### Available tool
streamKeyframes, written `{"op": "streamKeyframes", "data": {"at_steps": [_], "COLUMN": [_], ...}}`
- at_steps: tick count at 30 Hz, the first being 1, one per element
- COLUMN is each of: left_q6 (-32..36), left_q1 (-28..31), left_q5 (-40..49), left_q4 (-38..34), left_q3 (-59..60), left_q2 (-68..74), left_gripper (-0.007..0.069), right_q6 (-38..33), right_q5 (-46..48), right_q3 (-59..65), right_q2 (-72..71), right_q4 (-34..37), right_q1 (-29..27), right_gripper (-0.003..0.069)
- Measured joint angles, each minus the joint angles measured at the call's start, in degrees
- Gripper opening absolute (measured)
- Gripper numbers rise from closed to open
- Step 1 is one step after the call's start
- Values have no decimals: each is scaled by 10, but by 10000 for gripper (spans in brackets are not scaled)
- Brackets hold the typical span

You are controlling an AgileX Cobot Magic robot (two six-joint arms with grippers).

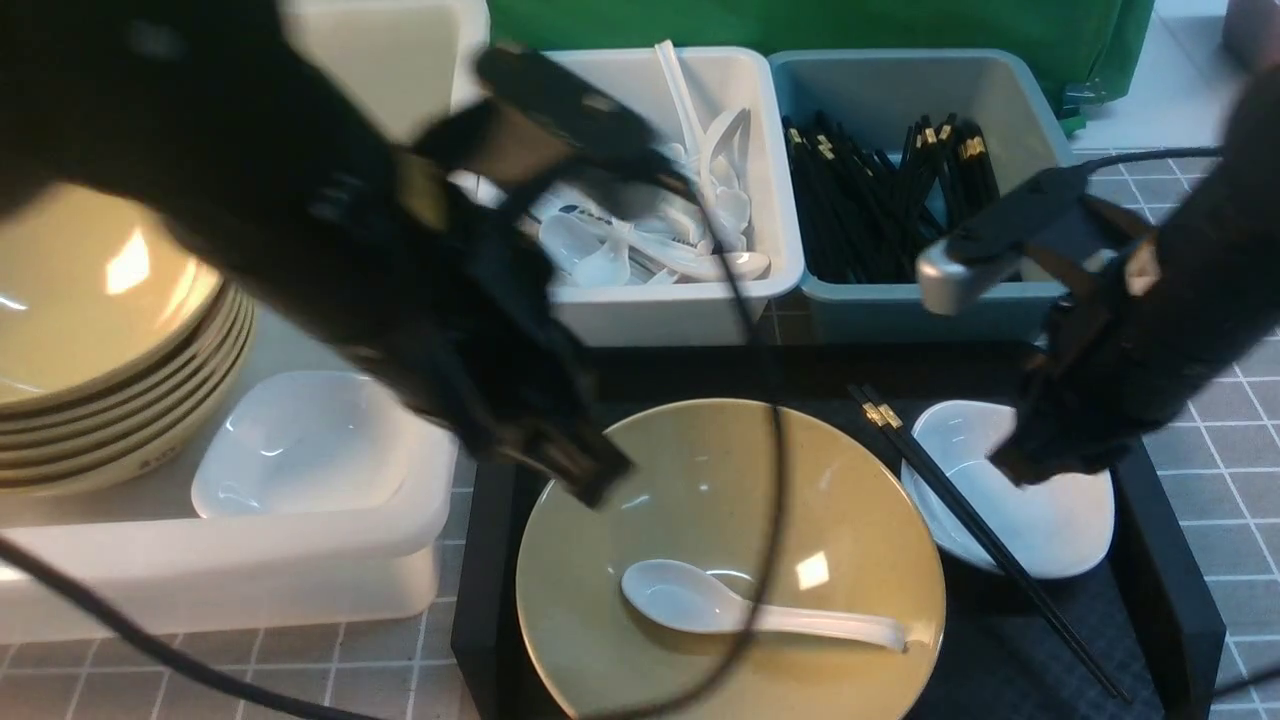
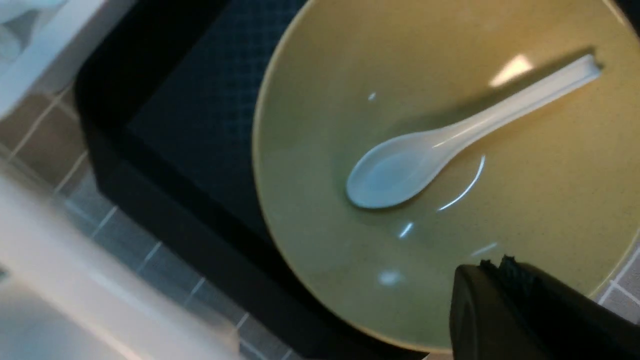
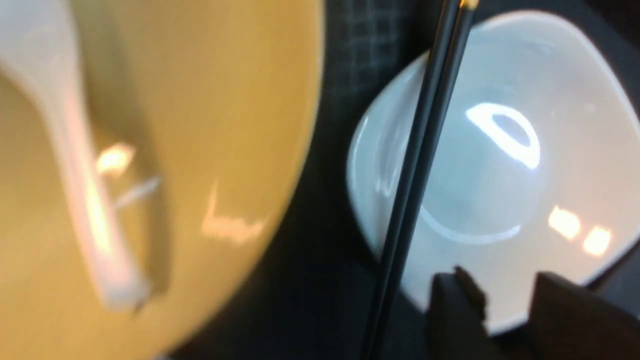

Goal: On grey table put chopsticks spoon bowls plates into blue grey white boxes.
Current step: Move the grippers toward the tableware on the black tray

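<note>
A tan bowl (image 1: 830,500) sits on a black tray (image 1: 1160,560), and the tray sits on the desk (image 1: 1230,440). A white spoon (image 1: 690,600) lies inside the tan bowl. Just beside the tan bowl, on its right, is a small white plate (image 1: 1060,520). Two black chopsticks (image 1: 960,510) lie across the plate's edge, between the plate and the tan bowl. I think these four things have yet to be sorted.

Behind the tan bowl is a grey-white box (image 1: 680,315) full of spoons. Next to it is a blue box (image 1: 900,315) full of chopsticks. To the tan bowl's left is a big white box (image 1: 250,570) with a pile of bowls (image 1: 100,300) and one plate (image 1: 300,440). So the bowls and plates share one box.

The right hand (image 1: 1020,460) hangs over the small white plate, close to the chopsticks. Its two fingers (image 3: 457,300) stand apart with a gap between them. It holds nothing. I think it is getting ready to pinch the chopsticks.

The left hand (image 1: 590,475) hangs over the far left edge of the tan bowl. It is closed tight and empty.
</note>
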Motion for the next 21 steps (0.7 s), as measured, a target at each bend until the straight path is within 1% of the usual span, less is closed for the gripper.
{"op": "streamKeyframes", "data": {"at_steps": [3,5,7,13,21], "left_q6": [2,3,3,3,3], "left_q1": [-19,-21,-21,-21,-21], "left_q5": [-5,-7,-12,-33,-57], "left_q4": [-2,-2,-2,-2,-2], "left_q3": [-1,-1,-1,-2,-2], "left_q2": [16,19,20,20,20], "left_gripper": [-15,-15,-15,-15,-15], "right_q6": [10,10,10,10,11], "right_q5": [-18,-22,-28,-58,-67], "right_q3": [-11,-14,-14,-15,-15], "right_q2": [41,59,76,107,137], "right_q4": [0,1,2,13,13], "right_q1": [-7,-9,-10,-10,-10], "right_gripper": [400,435,455,461,461]}}
